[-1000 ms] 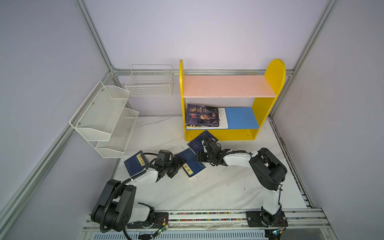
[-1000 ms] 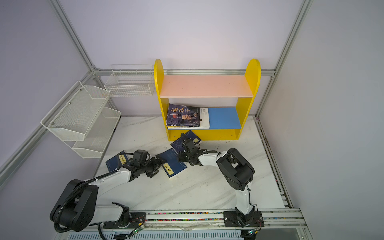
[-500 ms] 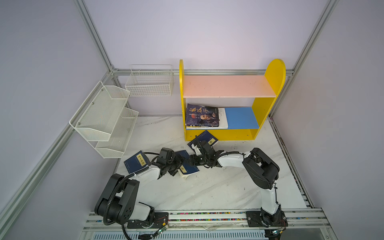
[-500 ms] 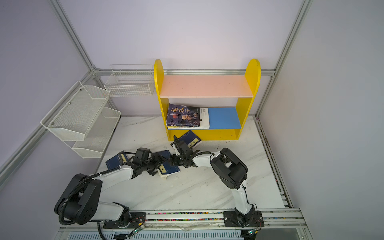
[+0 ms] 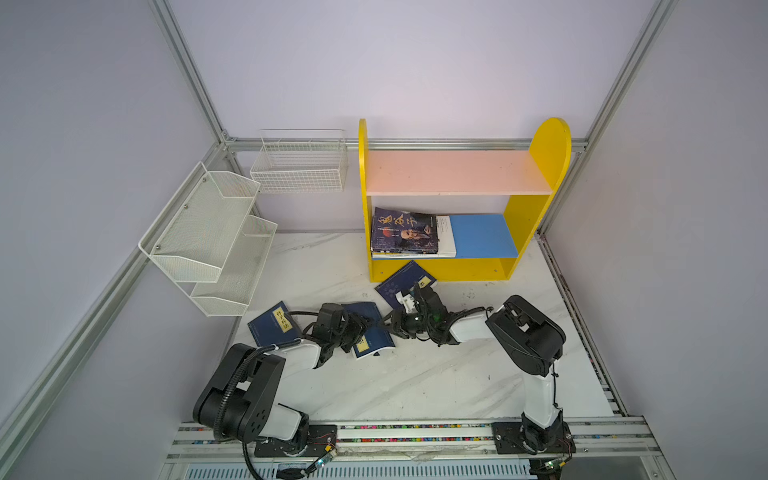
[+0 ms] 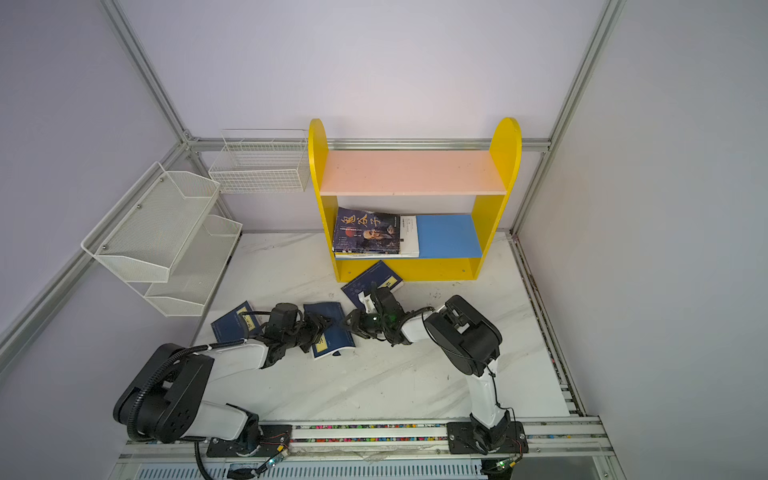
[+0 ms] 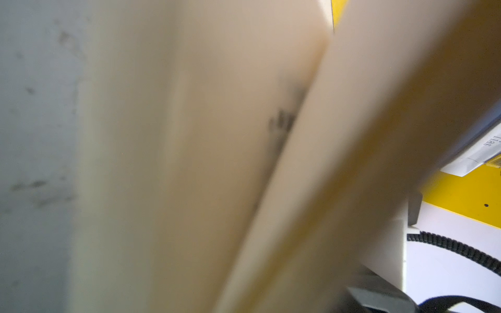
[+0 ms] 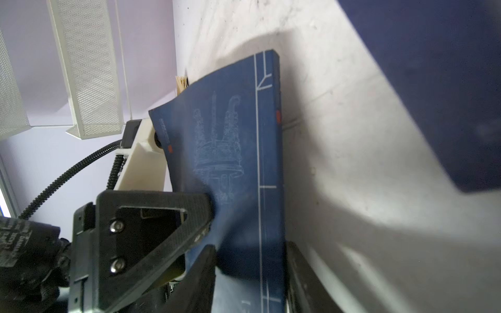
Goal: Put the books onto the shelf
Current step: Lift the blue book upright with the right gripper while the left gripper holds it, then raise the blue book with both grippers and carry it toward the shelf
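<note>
A white marbled desk (image 5: 415,386) is seen in both top views. At its back a yellow shelf (image 5: 548,149) is stood against the wall, and a stack of books (image 5: 403,230) is laid flat on the left part of its blue lower board (image 5: 482,235). A mesh rack (image 5: 208,232) and a wire basket (image 5: 299,170) are mounted to the shelf's left.

Three more books are spread on the desk. A far navy book (image 5: 399,282) is lying just before the shelf's foot, a middle navy book (image 5: 376,343) is lying between the two arms, and a left navy book (image 5: 270,330) is lying near the rack.

The left end effector (image 5: 357,330) is set over the middle navy book. Only blurred pages (image 7: 189,135) are shown in the left wrist view, so its spread cannot be told.

The right end effector (image 5: 388,326) is placed at that book's right edge. One of its fingers (image 8: 168,216) is pressed on the bowed cover. Whether the book is pinched cannot be told.
</note>
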Tool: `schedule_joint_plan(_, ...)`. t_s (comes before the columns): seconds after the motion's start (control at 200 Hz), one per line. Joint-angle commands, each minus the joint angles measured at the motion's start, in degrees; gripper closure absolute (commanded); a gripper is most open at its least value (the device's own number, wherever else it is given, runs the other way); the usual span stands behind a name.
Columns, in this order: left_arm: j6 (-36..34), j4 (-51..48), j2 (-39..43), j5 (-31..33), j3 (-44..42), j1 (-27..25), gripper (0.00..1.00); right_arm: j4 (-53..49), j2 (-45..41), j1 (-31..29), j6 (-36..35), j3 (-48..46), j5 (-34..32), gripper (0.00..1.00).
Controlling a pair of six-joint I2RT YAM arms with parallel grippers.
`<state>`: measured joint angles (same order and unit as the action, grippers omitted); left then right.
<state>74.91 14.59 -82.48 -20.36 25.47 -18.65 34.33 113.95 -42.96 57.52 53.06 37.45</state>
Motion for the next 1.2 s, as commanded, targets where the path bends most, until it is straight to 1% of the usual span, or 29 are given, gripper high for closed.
schedule_joint_plan(0.0,0.5,-1.4,0.2,-2.0,-2.4,-1.0,0.45,9.2,-3.5,-0.6,3.8,-1.2,5.9,0.59)
schedule_joint_plan(0.025,0.4,-1.6,0.5,-1.8,-2.4,-1.1,0.45,10.3,-3.5,-0.6,4.1,-1.7,6.5,0.58)
schedule_joint_plan(0.1,0.5,-1.3,1.0,-1.5,-2.9,-1.1,0.5,13.6,-2.9,-0.2,5.4,-2.1,9.4,0.51)
schedule_joint_plan(0.135,0.7,-0.8,0.9,-1.5,-3.1,-1.1,0.52,13.8,-2.6,0.0,5.6,-2.1,10.1,0.45)
schedule_joint_plan(0.18,0.9,0.6,0.9,-1.7,-3.5,-1.0,0.56,13.9,-2.3,0.4,5.5,-2.2,10.7,0.34)
schedule_joint_plan(0.22,1.3,2.0,0.9,-2.1,-3.7,-1.0,0.59,13.8,-1.8,1.0,5.4,-2.7,10.9,0.31)
schedule_joint_plan(0.31,1.6,4.5,0.9,-2.7,-4.1,-1.1,0.62,13.8,-1.1,2.8,5.1,-4.1,11.0,0.3)
schedule_joint_plan(0.325,1.5,4.8,2.7,-2.7,-4.2,-1.0,0.63,13.8,-1.0,3.2,4.9,-4.5,11.0,0.3)
schedule_joint_plan(0.38,1.5,5.5,3.6,-2.6,-4.1,-1.1,0.66,13.8,-0.8,4.5,4.5,-5.7,11.2,0.3)
schedule_joint_plan(0.475,1.4,6.6,4.2,-2.4,-4.1,-1.0,0.66,13.9,-0.2,6.2,3.1,-7.6,12.2,0.29)
schedule_joint_plan(0.565,1.6,7.8,4.5,-2.7,-4.3,-1.0,0.67,15.1,1.0,6.5,2.8,-8.3,14.3,0.27)
schedule_joint_plan(0.595,1.7,8.3,4.6,-2.7,-4.4,-1.0,0.67,17.8,1.5,6.5,4.3,-9.0,15.0,0.27)
schedule_joint_plan(0.665,1.9,8.9,4.8,-2.8,-4.4,-1.0,0.67,30.4,3.2,6.5,11.4,-11.4,16.6,0.27)
schedule_joint_plan(0.715,1.8,8.6,4.7,-2.9,-4.1,-1.0,0.67,36.8,3.8,6.5,15.3,-12.1,16.9,0.27)
schedule_joint_plan(0.765,1.5,8.6,4.4,-3.3,-3.7,-1.0,0.67,41.2,4.3,6.3,18.1,-12.1,17.0,0.29)
schedule_joint_plan(0.805,1.5,8.5,4.3,-3.6,-3.4,-1.0,0.67,42.7,4.4,6.1,19.2,-11.8,17.0,0.3)
schedule_joint_plan(0.855,1.3,8.6,4.1,-3.9,-3.0,-1.0,0.67,42.6,4.4,5.6,19.5,-10.9,17.2,0.32)
schedule_joint_plan(0.905,1.0,8.5,4.0,-4.4,-2.5,-1.0,0.67,40.4,4.1,4.9,18.6,-9.9,17.3,0.35)
schedule_joint_plan(0.985,-0.8,6.5,3.7,-5.5,-0.5,-1.0,0.67,37.4,3.2,3.9,16.9,-8.3,17.6,0.45)
schedule_joint_plan(1.08,-3.9,2.6,3.9,-6.8,2.2,-1.0,0.67,34.2,2.8,3.6,16.0,-6.7,18.1,0.62)
schedule_joint_plan(1.195,-7.3,-1.9,4.2,-8.7,5.4,-0.8,0.66,33.5,2.3,3.6,16.4,-6.3,18.3,0.77)
